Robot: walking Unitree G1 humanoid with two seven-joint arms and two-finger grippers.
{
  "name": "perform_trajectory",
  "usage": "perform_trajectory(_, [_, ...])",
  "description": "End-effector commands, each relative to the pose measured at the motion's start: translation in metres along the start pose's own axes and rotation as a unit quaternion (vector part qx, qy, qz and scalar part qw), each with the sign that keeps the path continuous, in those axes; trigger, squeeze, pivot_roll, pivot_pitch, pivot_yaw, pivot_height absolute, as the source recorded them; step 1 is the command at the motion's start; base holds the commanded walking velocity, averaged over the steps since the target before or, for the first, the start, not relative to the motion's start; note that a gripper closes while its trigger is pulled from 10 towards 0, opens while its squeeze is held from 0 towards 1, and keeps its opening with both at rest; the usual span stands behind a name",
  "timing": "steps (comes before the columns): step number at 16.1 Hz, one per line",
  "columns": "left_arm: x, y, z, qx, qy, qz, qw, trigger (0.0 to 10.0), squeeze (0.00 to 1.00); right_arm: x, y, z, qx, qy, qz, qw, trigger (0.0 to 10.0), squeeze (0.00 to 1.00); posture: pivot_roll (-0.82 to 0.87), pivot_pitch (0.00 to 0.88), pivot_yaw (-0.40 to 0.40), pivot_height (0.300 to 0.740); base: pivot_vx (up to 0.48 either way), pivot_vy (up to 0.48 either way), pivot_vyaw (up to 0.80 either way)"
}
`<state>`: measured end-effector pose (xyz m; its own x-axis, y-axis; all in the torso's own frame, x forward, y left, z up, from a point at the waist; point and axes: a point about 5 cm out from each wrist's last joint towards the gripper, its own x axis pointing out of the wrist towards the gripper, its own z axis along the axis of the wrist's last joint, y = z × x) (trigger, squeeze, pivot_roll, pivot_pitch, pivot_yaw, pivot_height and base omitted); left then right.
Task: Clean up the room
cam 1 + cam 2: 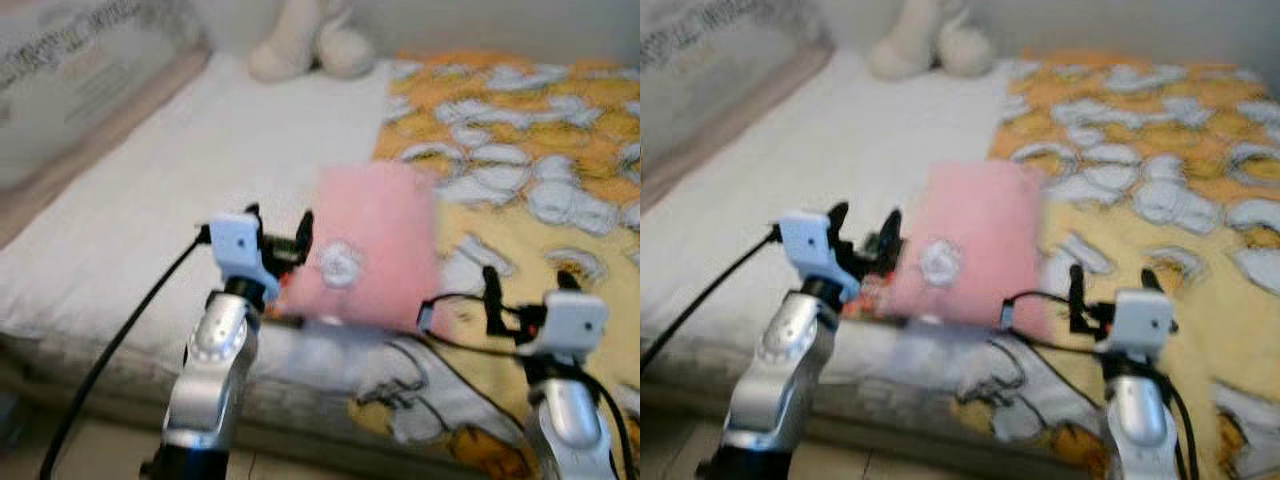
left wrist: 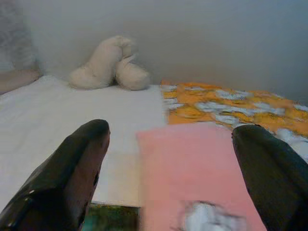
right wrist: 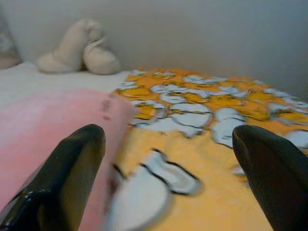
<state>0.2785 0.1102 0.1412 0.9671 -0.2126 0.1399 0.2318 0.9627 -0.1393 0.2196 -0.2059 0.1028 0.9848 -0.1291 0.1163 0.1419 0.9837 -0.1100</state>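
A pink fluffy cushion [image 1: 372, 245] with a white round patch lies on the bed near its front edge, partly on the white sheet [image 1: 200, 190] and partly on the orange patterned blanket [image 1: 520, 150]. My left gripper [image 1: 280, 235] is open at the cushion's left edge, its fingers [image 2: 72, 168] spread just before the cushion [image 2: 192, 173]. My right gripper [image 1: 527, 285] is open over the blanket, to the right of the cushion [image 3: 43, 139]. Something dark and green [image 2: 110, 217] lies by the cushion's near left corner, too blurred to name.
A cream plush toy [image 1: 310, 40] sits at the far end of the bed against the wall. A pale patterned pillow or panel [image 1: 80, 70] lines the bed's left side. The floor [image 1: 90, 450] lies below the front edge of the bed.
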Motion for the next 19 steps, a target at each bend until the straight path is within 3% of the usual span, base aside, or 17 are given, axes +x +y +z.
perform_trajectory(1, [0.003,-0.005,-0.002,-0.021,0.007,0.004,1.0,10.0,0.0,0.002,0.003,0.004,0.008,-0.01,0.011,1.0,10.0,0.0,-0.19,0.0,0.065,0.74,0.48,0.0,0.0])
perform_trajectory(5, [0.015,-0.005,-0.01,-0.003,0.04,-0.016,0.999,10.0,0.0,0.015,-0.003,0.005,0.048,-0.004,-0.005,0.999,10.0,0.0,-0.19,0.0,0.064,0.74,0.36,0.0,0.0])
perform_trajectory(8, [0.04,0.022,-0.026,-0.028,0.13,0.014,0.991,10.0,0.0,0.04,-0.015,0.006,0.099,0.035,-0.034,0.994,10.0,0.0,-0.2,0.0,0.066,0.74,0.0,0.0,0.0])
perform_trajectory(9, [0.048,0.027,-0.034,-0.045,0.167,0.003,0.985,10.0,0.0,0.048,-0.011,-0.001,0.132,0.065,-0.017,0.989,10.0,0.0,-0.21,0.0,0.066,0.74,0.0,0.0,0.0])
perform_trajectory(10, [0.052,0.027,-0.036,-0.059,0.172,-0.011,0.983,10.0,0.0,0.052,-0.01,-0.007,0.155,0.087,-0.018,0.984,10.0,0.0,-0.21,0.0,0.066,0.74,0.0,0.0,0.0])
perform_trajectory(12, [0.064,0.028,-0.043,-0.109,0.197,-0.025,0.974,10.0,0.0,0.065,-0.006,-0.018,0.24,0.142,-0.029,0.96,10.0,0.0,-0.22,0.0,0.081,0.74,0.0,0.0,0.0])
perform_trajectory(14, [0.074,0.033,-0.049,-0.135,0.213,-0.019,0.967,10.0,0.0,0.072,-0.001,-0.024,0.252,0.156,-0.02,0.955,10.0,0.0,-0.21,0.0,0.077,0.74,0.0,0.0,0.0])
perform_trajectory(16, [0.085,0.036,-0.043,-0.167,0.201,-0.004,0.965,10.0,0.0,0.077,0.005,-0.031,0.273,0.167,-0.014,0.947,10.0,0.0,-0.23,0.028,0.084,0.74,0.0,0.0,0.0])
perform_trajectory(19, [0.091,0.031,-0.044,-0.129,0.228,-0.01,0.965,10.0,0.0,0.081,0.019,-0.038,0.278,0.186,0.007,0.942,10.0,0.0,-0.22,0.073,0.089,0.74,0.0,0.0,0.0])
